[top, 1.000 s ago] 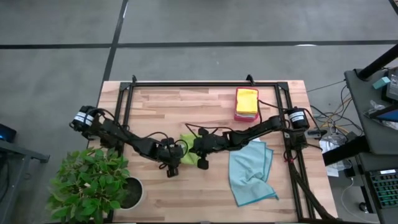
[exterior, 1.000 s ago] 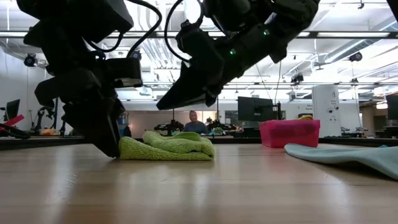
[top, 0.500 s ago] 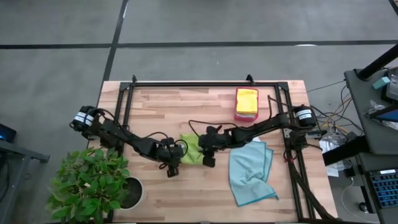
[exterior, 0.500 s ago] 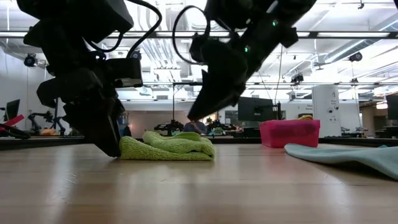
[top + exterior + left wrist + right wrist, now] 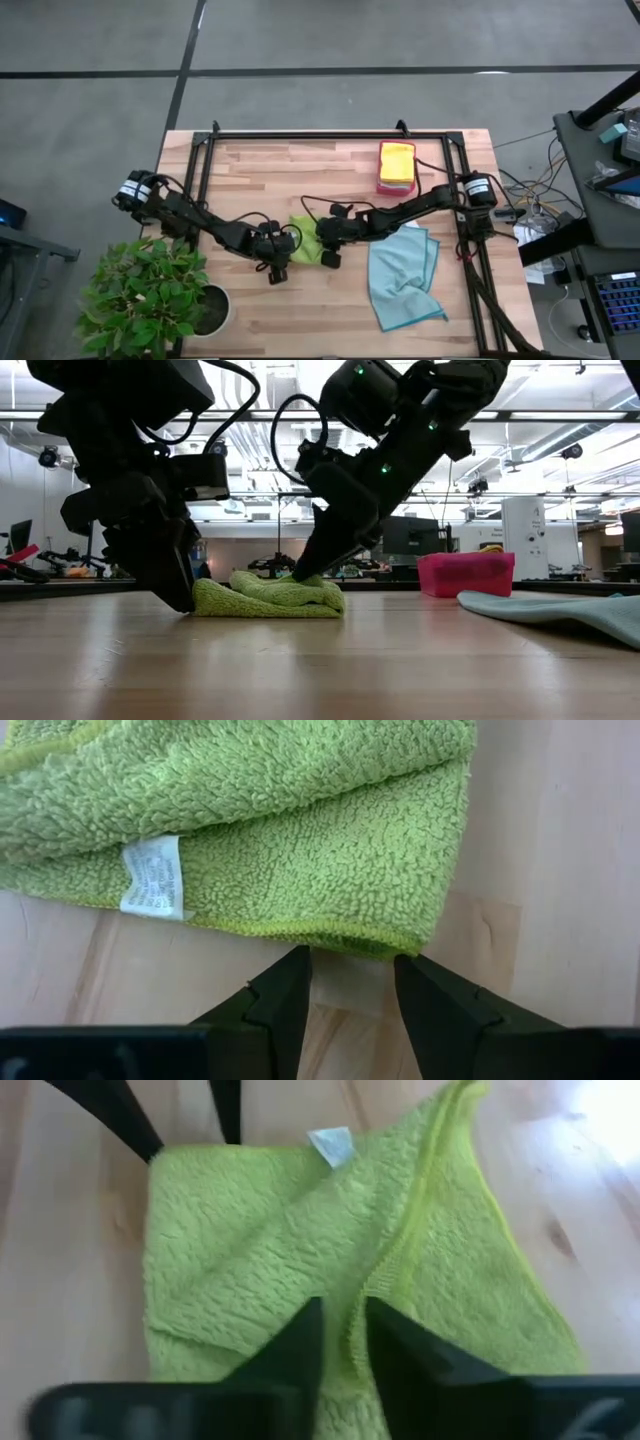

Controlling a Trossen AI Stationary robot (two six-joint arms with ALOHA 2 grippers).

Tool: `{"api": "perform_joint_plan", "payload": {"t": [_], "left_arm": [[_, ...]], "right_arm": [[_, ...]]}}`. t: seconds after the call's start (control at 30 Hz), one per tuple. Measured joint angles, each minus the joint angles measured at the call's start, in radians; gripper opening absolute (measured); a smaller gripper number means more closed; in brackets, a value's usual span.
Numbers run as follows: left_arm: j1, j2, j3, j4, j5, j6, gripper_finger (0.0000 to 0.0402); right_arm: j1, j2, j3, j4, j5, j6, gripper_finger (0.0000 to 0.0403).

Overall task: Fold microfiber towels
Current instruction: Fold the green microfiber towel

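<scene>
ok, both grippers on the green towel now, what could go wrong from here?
1. The right gripper straddles a raised hem of the lime green towel; closing could pinch one layer only and pull the fold apart.
2. The left gripper, open at the towel's edge, pins nothing, so the towel may slide.
3. The grippers sit close; they could collide.

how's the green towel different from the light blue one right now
The green towel is folded into a small thick bundle; the light blue towel lies spread out and rumpled, covering more table. Both end effectors, left and right, are at the green one; nothing touches the blue. Both lie on the wooden table.
</scene>
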Motion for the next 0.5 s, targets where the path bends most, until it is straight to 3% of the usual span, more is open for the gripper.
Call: {"api": "perform_joint_plan", "payload": {"t": [0.1,0.27,0.5], "left_arm": [[0.0,-0.001,-0.001,0.0,0.0,0.0,0.0134],[0.0,-0.001,-0.001,0.0,0.0,0.007,0.0134],[0.001,-0.001,0.004,-0.004,-0.002,0.023,0.0134]], "right_arm": [[0.0,0.001,0.0,0.048,-0.04,0.0,0.0019],[0.003,0.001,0.0,0.122,-0.071,0.011,0.0009],[0.002,0.058,0.001,0.391,-0.106,0.09,0.0009]]}}
